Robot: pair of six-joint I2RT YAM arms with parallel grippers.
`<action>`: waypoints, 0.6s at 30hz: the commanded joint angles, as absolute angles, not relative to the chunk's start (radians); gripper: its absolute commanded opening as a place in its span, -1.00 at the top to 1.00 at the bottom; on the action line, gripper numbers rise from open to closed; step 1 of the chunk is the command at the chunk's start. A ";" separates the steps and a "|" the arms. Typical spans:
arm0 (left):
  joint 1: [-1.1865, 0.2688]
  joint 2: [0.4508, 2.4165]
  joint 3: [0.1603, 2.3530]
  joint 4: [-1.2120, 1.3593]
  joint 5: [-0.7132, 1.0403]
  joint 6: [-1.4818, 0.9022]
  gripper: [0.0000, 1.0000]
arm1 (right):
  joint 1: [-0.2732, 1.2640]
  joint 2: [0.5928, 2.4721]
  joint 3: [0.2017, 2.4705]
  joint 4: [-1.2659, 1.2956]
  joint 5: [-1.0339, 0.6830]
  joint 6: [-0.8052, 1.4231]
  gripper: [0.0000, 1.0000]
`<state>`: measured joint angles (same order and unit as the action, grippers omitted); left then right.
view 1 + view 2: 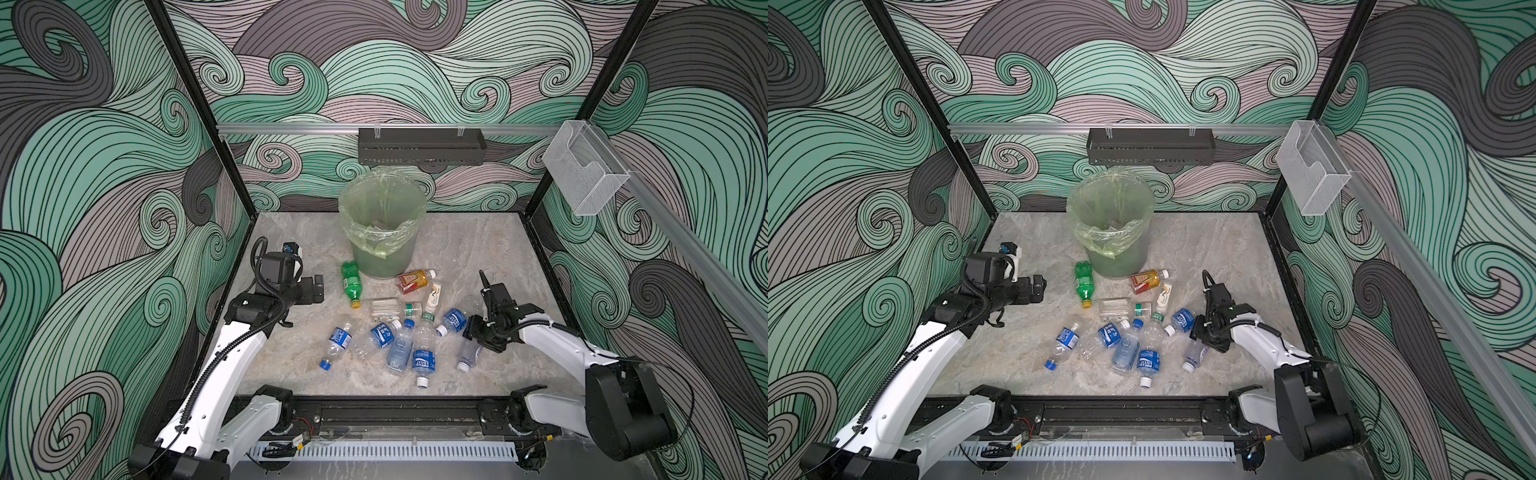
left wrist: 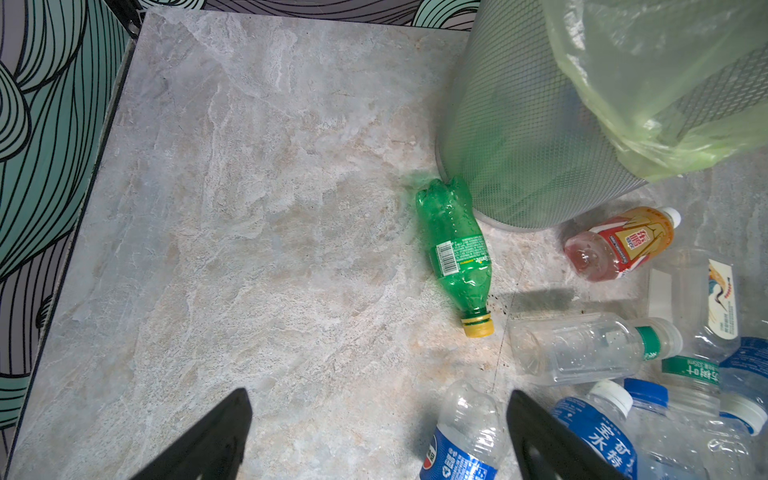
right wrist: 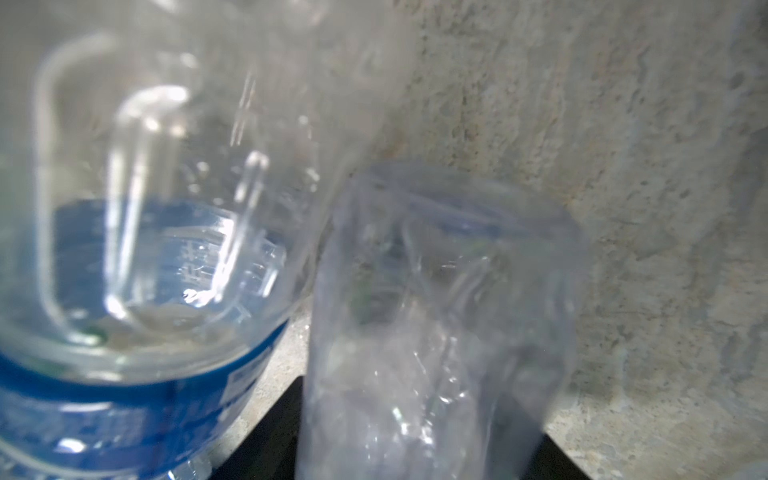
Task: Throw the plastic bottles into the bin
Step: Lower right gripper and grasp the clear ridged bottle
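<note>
Right gripper [image 3: 415,451] fingers mostly behind clear bottle [image 3: 440,316] between them, cut by frame edge; contact unclear. Blue-label bottle [image 3: 124,399] beside claw blurred, print unreadable.

A bin [image 1: 384,262] stands on the table [image 1: 490,249], centred towards the far edge. A lone bottle [image 1: 351,283] lies just left of its base and a second bottle [image 1: 414,280] just right. Nearer, a heap of bottles [image 1: 401,345] sprawls mid-table, several touching. A tray [image 1: 422,146] hangs on the far wall above the bin, a box [image 1: 584,166] on the right wall. The left gripper [image 1: 318,288] sits left of the lone bottle, the right gripper [image 3: 409,446] over the rightmost bottle [image 1: 468,354].
</note>
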<state>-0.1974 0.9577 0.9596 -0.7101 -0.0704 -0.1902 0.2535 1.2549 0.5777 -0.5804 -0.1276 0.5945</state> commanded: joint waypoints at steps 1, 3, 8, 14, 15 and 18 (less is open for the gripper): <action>-0.190 0.942 0.956 -0.706 -0.090 -0.180 -0.96 | 0.256 1.266 0.603 -0.603 -0.079 0.570 -0.17; -0.190 0.942 0.956 -0.706 -0.092 -0.179 -0.96 | 0.256 1.262 0.609 -0.608 -0.072 0.562 -0.10; -0.189 0.942 0.955 -0.709 -0.097 -0.178 -0.96 | 0.256 1.233 0.633 -0.639 -0.029 0.538 0.02; -0.189 0.946 0.954 -0.701 -0.097 -0.181 -0.96 | 0.255 1.171 0.690 -0.719 0.027 0.495 0.03; -0.189 0.949 0.954 -0.699 -0.097 -0.182 -0.96 | 0.255 1.156 0.698 -0.726 0.029 0.488 0.03; -0.189 0.957 0.954 -0.687 -0.089 -0.187 -0.96 | 0.255 1.106 0.732 -0.736 0.016 0.457 0.03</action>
